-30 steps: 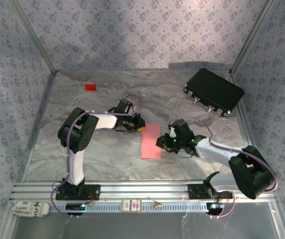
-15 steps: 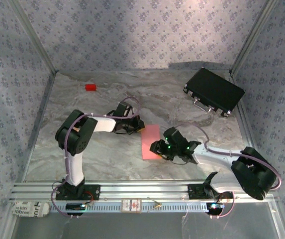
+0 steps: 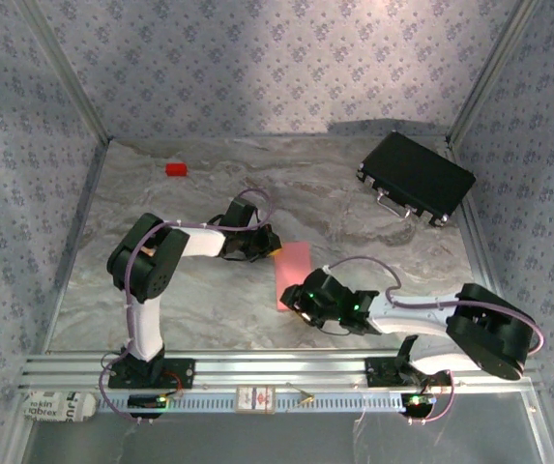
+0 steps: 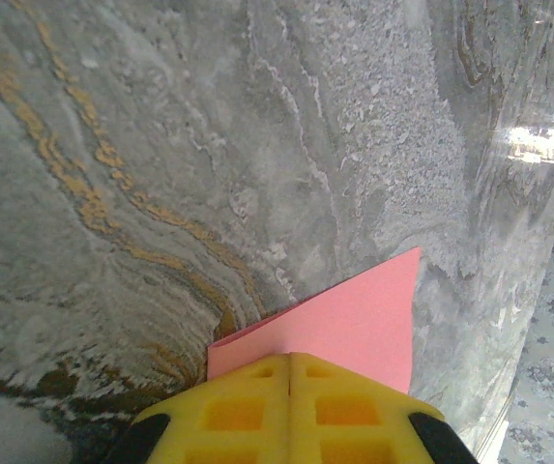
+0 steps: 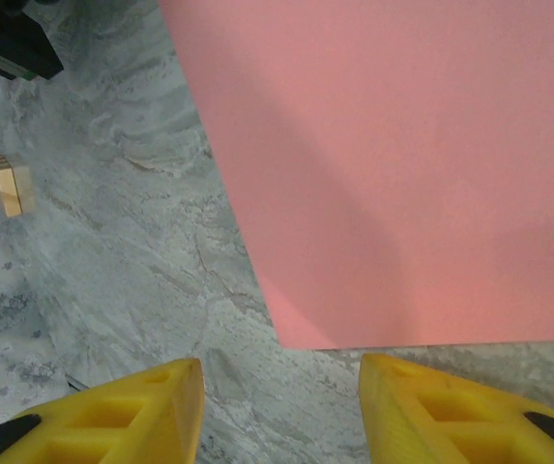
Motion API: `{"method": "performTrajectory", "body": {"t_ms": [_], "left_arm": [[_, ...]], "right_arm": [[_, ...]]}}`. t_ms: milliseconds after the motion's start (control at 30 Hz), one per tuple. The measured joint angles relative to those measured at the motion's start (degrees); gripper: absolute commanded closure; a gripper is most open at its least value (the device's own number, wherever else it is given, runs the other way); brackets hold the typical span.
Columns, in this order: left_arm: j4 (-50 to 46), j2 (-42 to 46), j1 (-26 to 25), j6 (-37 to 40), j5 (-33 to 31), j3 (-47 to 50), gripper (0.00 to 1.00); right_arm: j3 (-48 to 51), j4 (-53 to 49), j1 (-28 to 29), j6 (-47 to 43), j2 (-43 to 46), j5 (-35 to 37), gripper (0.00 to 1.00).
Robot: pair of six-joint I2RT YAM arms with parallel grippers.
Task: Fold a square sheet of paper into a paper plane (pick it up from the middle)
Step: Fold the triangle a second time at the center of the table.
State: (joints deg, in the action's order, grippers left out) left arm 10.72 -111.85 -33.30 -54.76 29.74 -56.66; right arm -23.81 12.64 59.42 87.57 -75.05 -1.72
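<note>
Since the square sheet of paper [image 3: 293,274] lies flat on the table [image 3: 209,193] as a narrow doubled rectangle, its long axis runs straight from one pincer to the other. Its far end is clamped in the left gripper [image 3: 273,248]. In the left wrist view the yellow fingers [image 4: 238,411] sit pressed together with the pink sheet [image 4: 344,329] fanning out ahead of them, folded edge to their left. The near end is free. The right gripper [image 3: 291,300] stands at that end, jaws moderately apart and holding nothing. In the right wrist view the sheet's [image 5: 402,164] near corner lies just ahead of the gap between the tips [image 5: 281,372], and the rest spreads forward and to the right. Judgement: the right arm is nearer the free end. Any grasp there needs a short advance with one finger slipped under the edge, which looks difficult on paper lying this flat.
</note>
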Motion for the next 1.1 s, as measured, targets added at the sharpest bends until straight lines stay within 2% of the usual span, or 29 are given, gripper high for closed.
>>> {"method": "performTrajectory", "body": {"t_ms": [300, 500, 867, 1100], "left_arm": [[0.0, 0.0, 0.0, 0.0, 0.0, 0.0, 0.95], [-0.1, 0.0, 0.0, 0.0, 0.0, 0.0, 0.95], [-0.2, 0.0, 0.0, 0.0, 0.0, -0.1, 0.95], [-0.2, 0.0, 0.0, 0.0, 0.0, -0.1, 0.95]], "right_arm": [[1.1, 1.9, 3.4, 5.2, -2.0, 4.1, 0.53], [2.9, 6.0, 3.7, 6.7, -2.4, 5.7, 0.53], [3.1, 7.3, 0.9, 4.0, -1.3, 9.1, 0.52], [3.1, 4.8, 0.3, 1.0, 2.4, 10.1, 0.48]]}}
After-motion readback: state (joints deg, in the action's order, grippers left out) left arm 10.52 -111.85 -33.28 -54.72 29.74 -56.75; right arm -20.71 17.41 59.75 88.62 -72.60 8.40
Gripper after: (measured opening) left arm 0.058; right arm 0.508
